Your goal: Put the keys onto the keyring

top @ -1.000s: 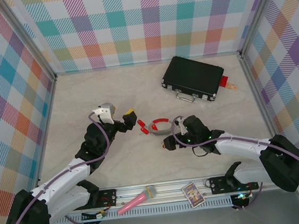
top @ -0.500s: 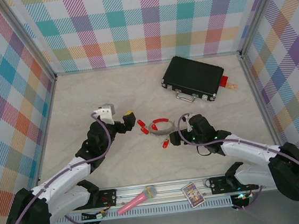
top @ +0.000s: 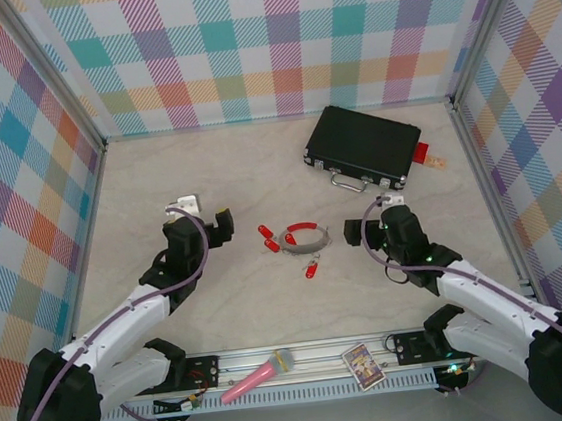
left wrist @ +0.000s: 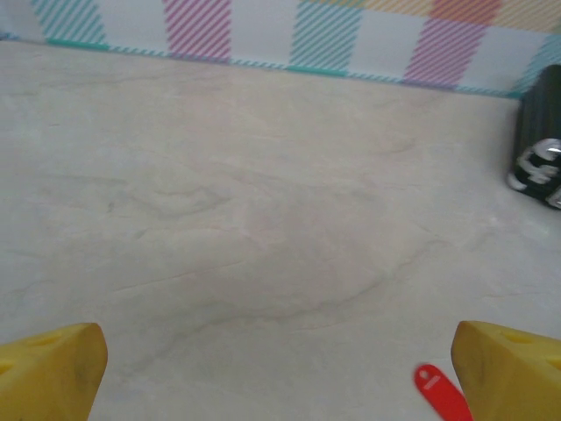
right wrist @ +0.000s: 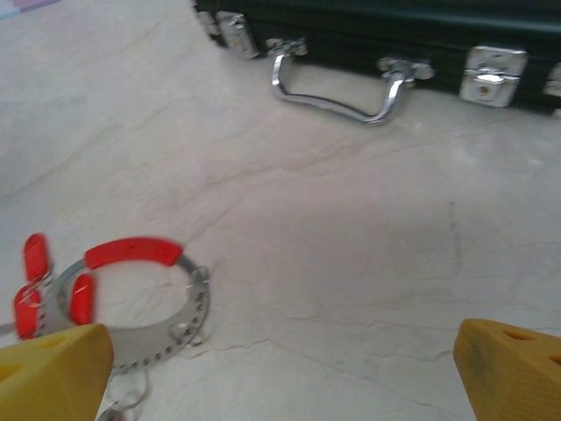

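Top external: keyring [top: 305,236] lies flat on the surface [top: 206,168], middle of frame, red arc on its upper rim. Two keys [top: 267,237] sit just left of it, side by side. Another red tag is at the ring's left inside edge; can't tell if any is threaded on. Loose key [top: 312,267] is just below the ring, apart from it. Left pincer [top: 220,227] is left of centre, near the two keys, not touching. Right pincer [top: 368,221] is right of the ring, apart from it. Black case [top: 363,147] is upper right, closed, with a red block [top: 422,152] at its right edge. Pink microphone [top: 258,374] and small card [top: 361,365] are at the bottom by the rail [top: 306,354].

Left wrist: left pincer [left wrist: 280,377] is wide, yellow fingertips [left wrist: 53,373] in the bottom corners, bare surface between. One red key [left wrist: 441,393] is lower right, just beside the right-hand tip. The case corner [left wrist: 545,114] is at the right edge.

Right wrist: right pincer [right wrist: 280,373] is wide, fingertips [right wrist: 513,368] in the bottom corners, holding nothing. Keyring [right wrist: 188,303] is lower left, red arc on top, with three red keys [right wrist: 35,254] at its left side, blurred. The case [right wrist: 377,26] runs across the top, chrome handle [right wrist: 337,88] facing down-frame.
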Robot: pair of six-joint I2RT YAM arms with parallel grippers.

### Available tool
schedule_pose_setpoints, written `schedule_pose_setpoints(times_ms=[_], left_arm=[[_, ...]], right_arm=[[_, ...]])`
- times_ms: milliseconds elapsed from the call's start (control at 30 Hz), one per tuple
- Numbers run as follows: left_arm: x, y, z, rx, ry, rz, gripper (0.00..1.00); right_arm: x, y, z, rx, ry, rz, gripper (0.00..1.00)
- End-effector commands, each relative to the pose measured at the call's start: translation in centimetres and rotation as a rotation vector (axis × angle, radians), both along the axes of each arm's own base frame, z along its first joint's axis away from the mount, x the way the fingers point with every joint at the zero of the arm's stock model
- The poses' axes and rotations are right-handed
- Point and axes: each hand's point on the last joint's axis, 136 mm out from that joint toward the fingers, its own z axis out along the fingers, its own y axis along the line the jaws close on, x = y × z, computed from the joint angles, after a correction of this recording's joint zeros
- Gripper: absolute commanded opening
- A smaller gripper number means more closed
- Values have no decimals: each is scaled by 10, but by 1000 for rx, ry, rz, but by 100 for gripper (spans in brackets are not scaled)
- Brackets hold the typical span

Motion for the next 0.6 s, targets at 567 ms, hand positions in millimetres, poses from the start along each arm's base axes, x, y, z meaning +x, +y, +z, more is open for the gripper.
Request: schedule_pose_setpoints(times_ms=[567], left_arm=[[11, -14, 8, -136, -43, -68, 100]], right_arm=[[-1, 15, -5, 108, 14, 99, 94]])
